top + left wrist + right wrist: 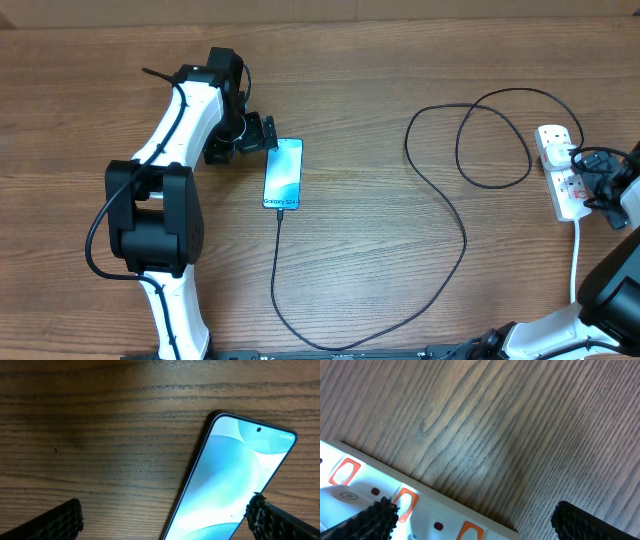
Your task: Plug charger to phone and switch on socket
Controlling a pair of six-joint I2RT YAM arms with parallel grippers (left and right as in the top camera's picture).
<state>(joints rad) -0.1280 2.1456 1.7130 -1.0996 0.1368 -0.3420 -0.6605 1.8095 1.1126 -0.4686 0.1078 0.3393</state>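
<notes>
**Phone** (284,174): lies flat with its screen lit, just beside the left claw (262,134). In the left wrist view its camera-end corner lies ahead of the spread fingers (55,521). The claw's jaws stand wide apart and hold nothing. Bare wooden table (380,250) lies open on the finger side away from the phone.

**Charger** (275,262): thin black cable. It meets the phone's edge farthest from the left claw, sweeps in a wide curve across the open middle, then loops near the right claw (600,186). Its tip looks seated in the phone.

**Socket** (560,170): white strip at the table's far right edge, directly under the right claw. One finger (360,521) hangs over its red switches (405,502). The jaws are wide apart and empty, with clear wood beyond the strip's long edge.
</notes>
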